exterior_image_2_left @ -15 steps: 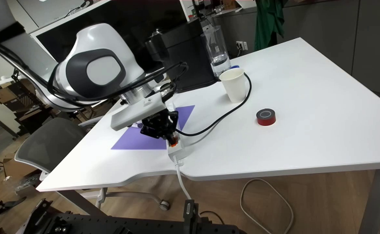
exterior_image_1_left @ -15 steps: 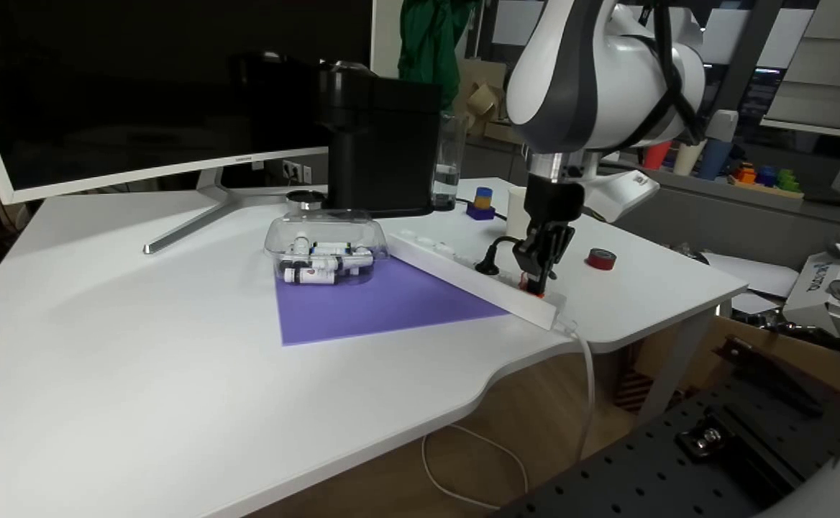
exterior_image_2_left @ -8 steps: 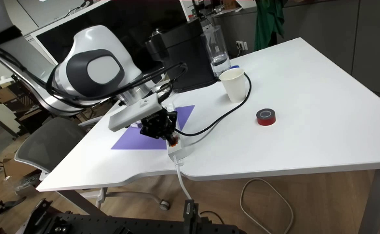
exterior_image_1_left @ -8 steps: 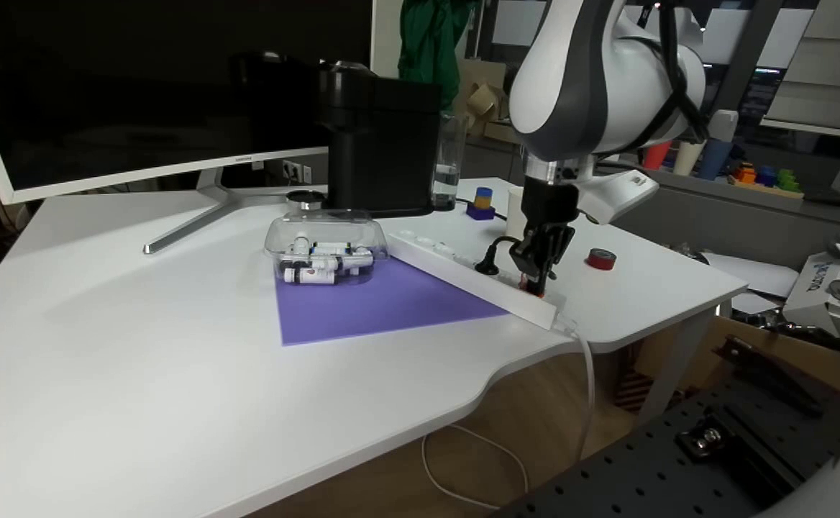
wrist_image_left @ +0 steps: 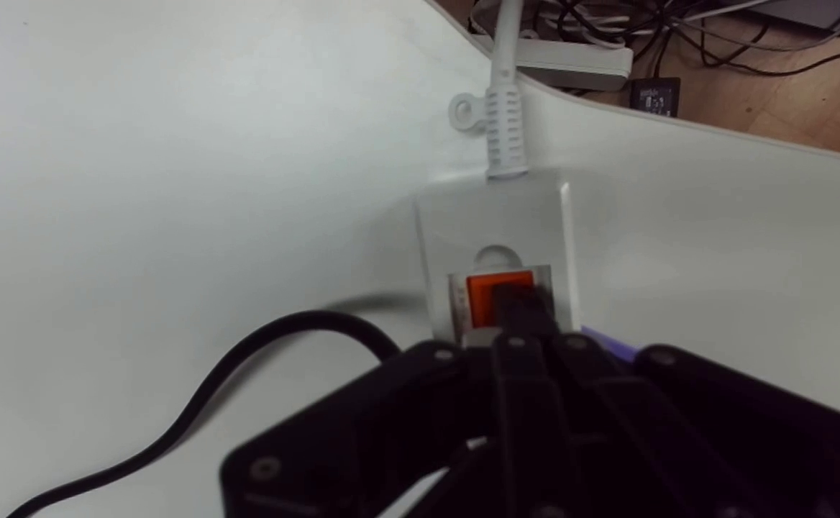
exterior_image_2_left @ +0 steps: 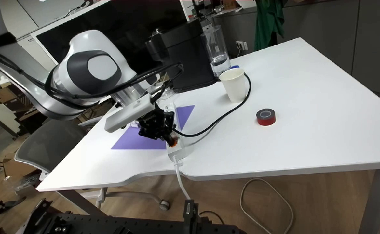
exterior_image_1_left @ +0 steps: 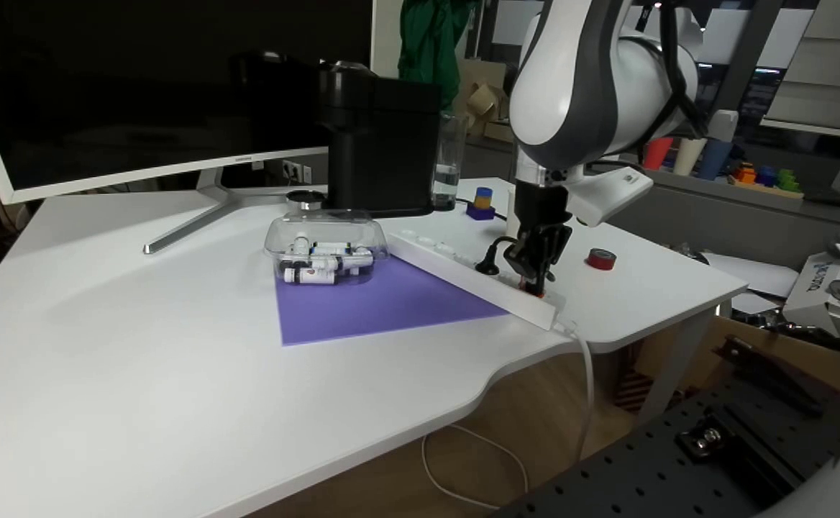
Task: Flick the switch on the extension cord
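The extension cord is a long white power strip (exterior_image_1_left: pixel 470 283) lying on the table. Its cable end (wrist_image_left: pixel 456 216) fills the middle of the wrist view. The orange-red switch (wrist_image_left: pixel 483 302) sits near that end and also shows as a sliver in an exterior view (exterior_image_2_left: pixel 174 143). My gripper (wrist_image_left: pixel 524 306) is shut with its fingers together and nothing between them. It points down, and its fingertips cover the right and lower part of the switch; they look to be touching it. The gripper also shows at the strip in both exterior views (exterior_image_1_left: pixel 533 288) (exterior_image_2_left: pixel 170 142).
A black plug (exterior_image_1_left: pixel 488 265) with a black cable (wrist_image_left: pixel 276 334) is in the strip beside the gripper. A paper cup (exterior_image_2_left: pixel 234 85) and red tape roll (exterior_image_2_left: pixel 265 117) stand nearby. A purple sheet (exterior_image_1_left: pixel 384 309), plastic tub (exterior_image_1_left: pixel 326 237) and coffee machine (exterior_image_1_left: pixel 384 144) lie beyond the strip.
The arm's wrist and the gripper's body have shifted and tilted slightly, leftward in both exterior views. The fingertips stay at the switch. The strip has hardly moved.
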